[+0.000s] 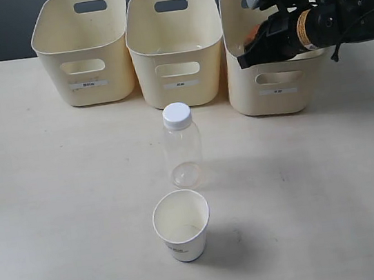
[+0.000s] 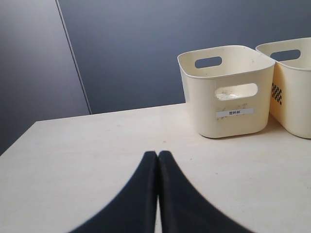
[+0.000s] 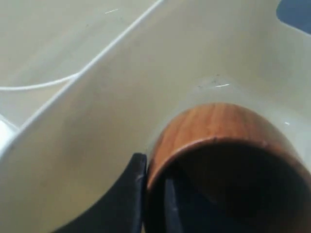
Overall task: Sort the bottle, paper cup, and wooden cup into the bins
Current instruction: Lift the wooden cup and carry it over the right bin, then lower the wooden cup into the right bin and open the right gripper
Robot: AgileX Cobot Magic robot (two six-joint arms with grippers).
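Pale tabletop (image 1: 56, 200) runs back to a dark wall, with three cream bins (image 1: 175, 44) in a row at its far edge. Over the third bin (image 1: 271, 93) the right gripper (image 3: 154, 184) reaches down inside, its fingers pinching the rim of the wooden cup (image 3: 218, 131), one finger outside the wall and one inside the mouth; the cup is high in that bin, up near the rim and clear of the floor. My reading is that letting go is the step at hand. Next come the bottle (image 1: 182, 147) and the paper cup (image 1: 181, 224), both upright on open table, the bottle nearer the bins and the cup just in front of it, well in front and toward the middle from the right gripper. Each stands with its long axis vertical, so a sideways approach suits. Clenched on nothing, the left gripper (image 2: 158, 160) hangs high over bare table with the first bin (image 2: 226, 92) ahead of it; neither arm looks clearly nearer.
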